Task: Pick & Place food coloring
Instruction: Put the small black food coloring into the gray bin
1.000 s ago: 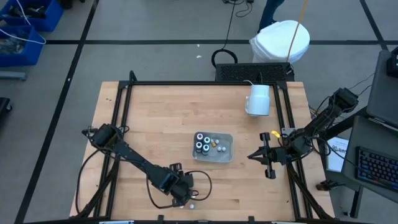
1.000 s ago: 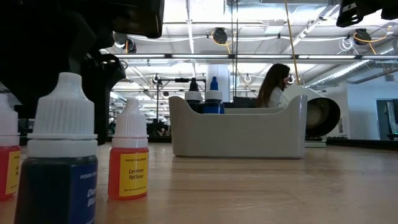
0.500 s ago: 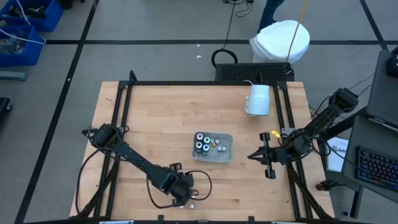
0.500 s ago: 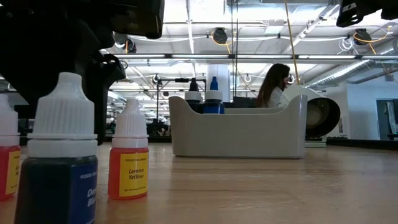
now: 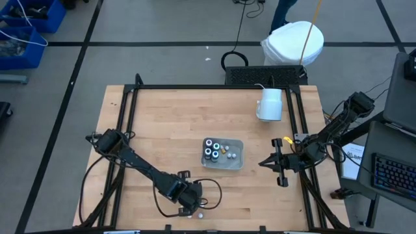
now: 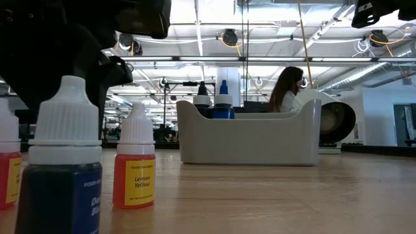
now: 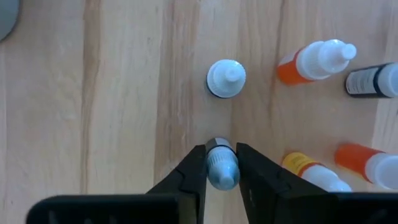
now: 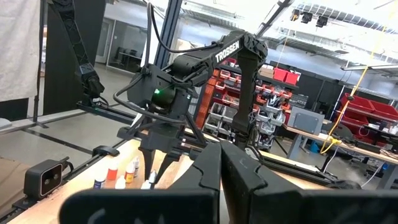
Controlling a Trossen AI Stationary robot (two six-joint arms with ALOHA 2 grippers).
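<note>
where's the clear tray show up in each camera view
High view: the clear tray sits mid-table, right of centre, pots and bottles inside.
Low view: the pale tub at centre, bottle tops poking above its rim.
Left wrist view: just its corner, at the top left edge.
Right wrist view: not in it.
Shared landmark: the white mug, behind the tray's right end in the low view.

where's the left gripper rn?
High view: the left gripper is low at the table's near edge, left of centre. Its wrist view shows its fingers on either side of a dropper bottle, other bottles nearby.
</note>
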